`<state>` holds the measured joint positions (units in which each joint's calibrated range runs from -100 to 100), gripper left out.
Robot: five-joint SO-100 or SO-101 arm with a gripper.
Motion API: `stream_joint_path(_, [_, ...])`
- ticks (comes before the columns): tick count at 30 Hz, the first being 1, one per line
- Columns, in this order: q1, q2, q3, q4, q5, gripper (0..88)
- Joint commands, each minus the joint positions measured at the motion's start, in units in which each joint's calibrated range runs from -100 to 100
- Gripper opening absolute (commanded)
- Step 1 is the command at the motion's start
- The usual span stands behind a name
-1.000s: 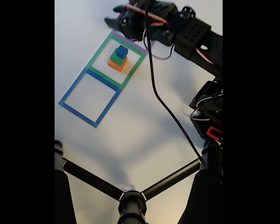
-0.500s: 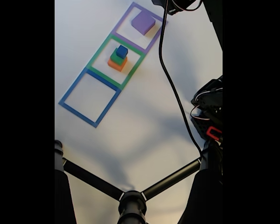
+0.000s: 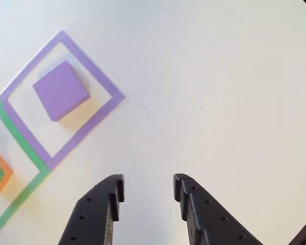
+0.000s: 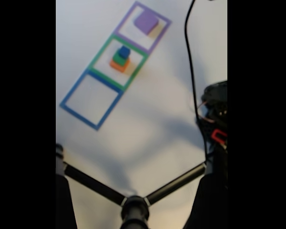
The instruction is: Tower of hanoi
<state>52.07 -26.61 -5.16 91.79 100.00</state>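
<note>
On the white table (image 4: pixel 148 119), three taped square outlines lie in a row, edge to edge, and each one seems to serve as a peg place for the puzzle. Inside the purple taped outline (image 3: pixel 94 69), the flat purple square foam block (image 3: pixel 60 90) lies alone, flat on the surface and a little turned against the tape lines; in the fixed view the same block (image 4: pixel 146 22) sits at the far end of the row. I judge that it lies alone because the widest piece must be the base of the new tower, so nothing may come on it before it is in place. Inside the green taped outline (image 4: pixel 118 62), the orange foam block (image 4: pixel 119 65) carries the smaller green foam block (image 4: pixel 119 58), and the small blue foam cube (image 4: pixel 125 50) is on top, so these three are stacked in order of size. The blue taped outline (image 4: pixel 91 100) holds nothing. The black two-finger gripper (image 3: pixel 148 190) hangs above bare table, to the right of the purple outline in the other view, with its jaws parted and nothing between them. My guess is that the blue cube is the next piece to take, as it is the only free one on the stack
</note>
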Motion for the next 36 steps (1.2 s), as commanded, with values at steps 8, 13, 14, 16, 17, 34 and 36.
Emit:
stream_joint_path(8, [1.5,-11.9,30.1,-27.8,0.0,28.5])
stream_joint_path(13, [-2.1,-13.4,45.1,-46.7,0.0,37.0])
stream_joint_path(14, [-2.9,-13.3,48.0,-51.0,0.0,38.8])
stream_joint_path(16, [-4.4,-12.7,53.5,-59.1,0.0,41.8])
stream_joint_path(17, [-5.2,-12.3,56.0,-63.1,0.0,42.3])
stream_joint_path(34, [-14.5,9.5,80.4,-118.5,0.0,46.5])
stream_joint_path(36, [-14.1,12.6,80.5,-121.8,0.0,46.8])
